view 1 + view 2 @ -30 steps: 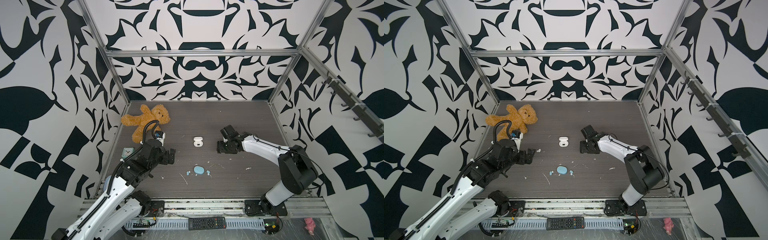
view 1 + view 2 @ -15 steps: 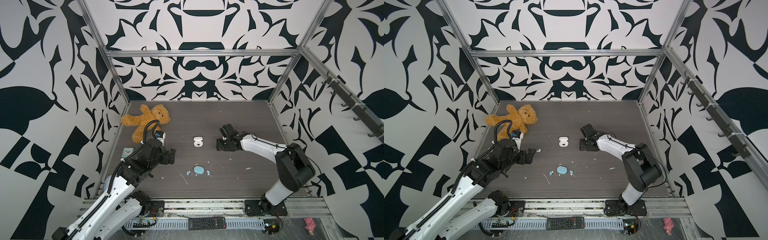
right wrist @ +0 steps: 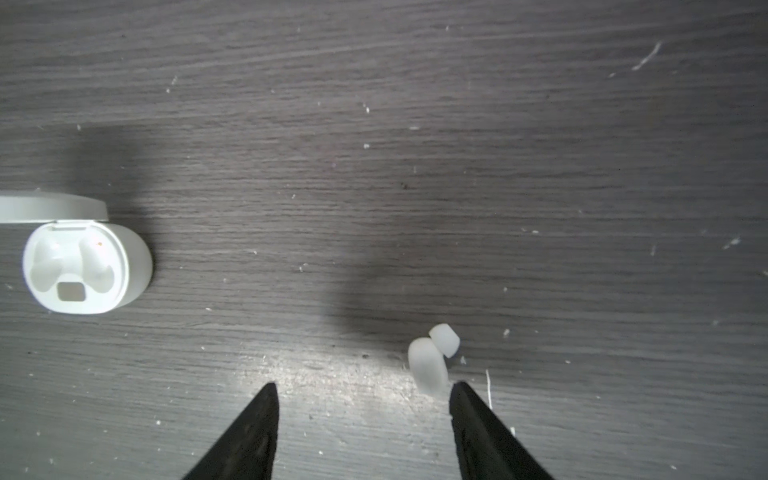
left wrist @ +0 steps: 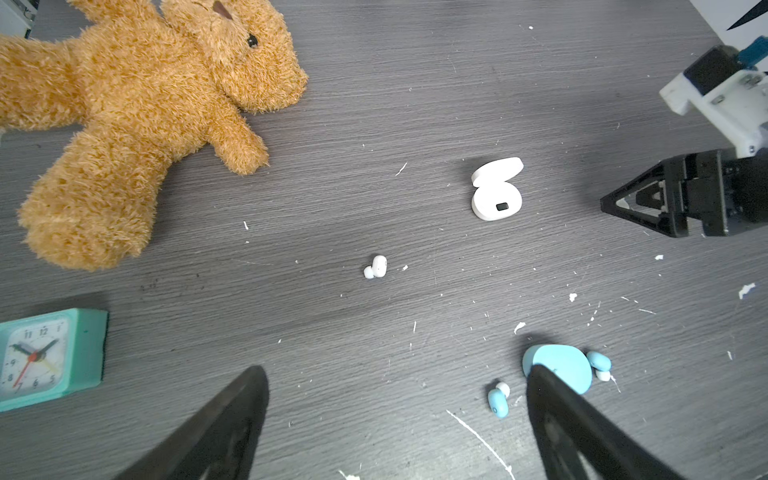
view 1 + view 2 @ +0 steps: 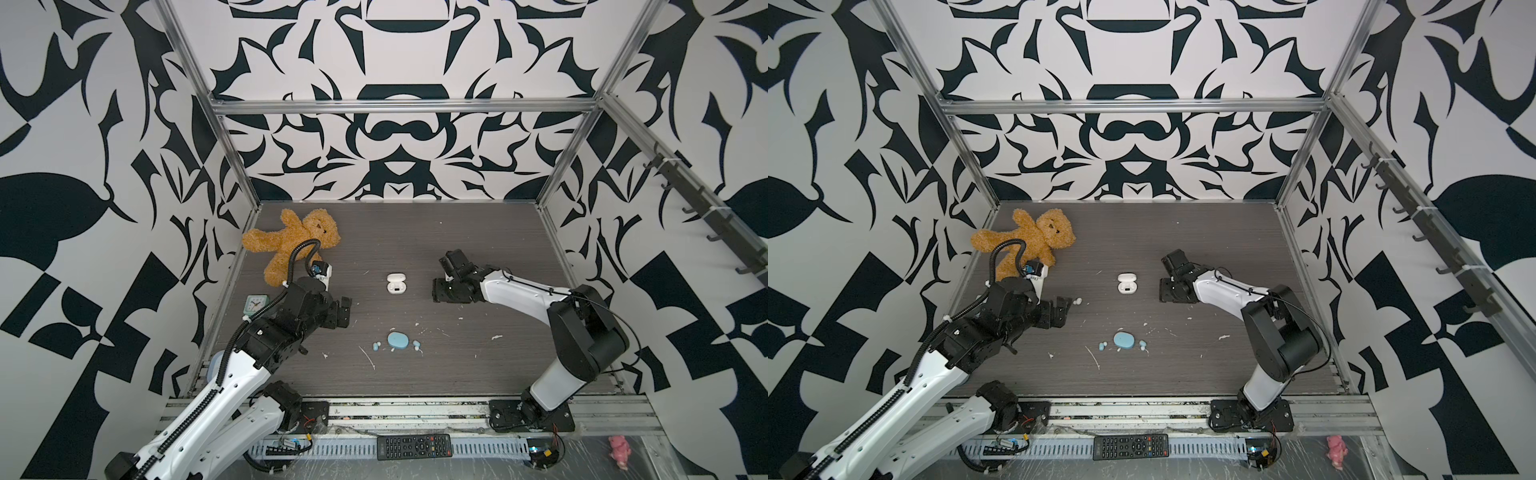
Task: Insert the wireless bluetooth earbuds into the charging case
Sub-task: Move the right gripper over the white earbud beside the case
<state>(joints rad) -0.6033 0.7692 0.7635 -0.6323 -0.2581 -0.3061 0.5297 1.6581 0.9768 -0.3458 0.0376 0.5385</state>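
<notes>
— Dark wood-grain desk inside the patterned booth, littered with white flecks. What have you got on the right?

— I'm looking down my right gripper: jaws parted, nothing between them. One white earbud lies on the desk just beside one fingertip, ahead of the tips and off to that side of the gap, not inside it. Its long axis runs roughly along the fingers' reach, tilted a little.

— So a sideways shift before you close?

— That's my judgement: centre the gap over it, ease forward, then squeeze across its short width. Further out, the white charging case sits open, lid swung back, wells looking empty to me, well apart from the bud and across the gap from it.

— And the left?

— My left gripper hangs fully spread and empty. It's nearer the second white earbud; the right arm is nearer this one. The blue case and blue earbuds lie between the two arms, toward their bases.
</notes>
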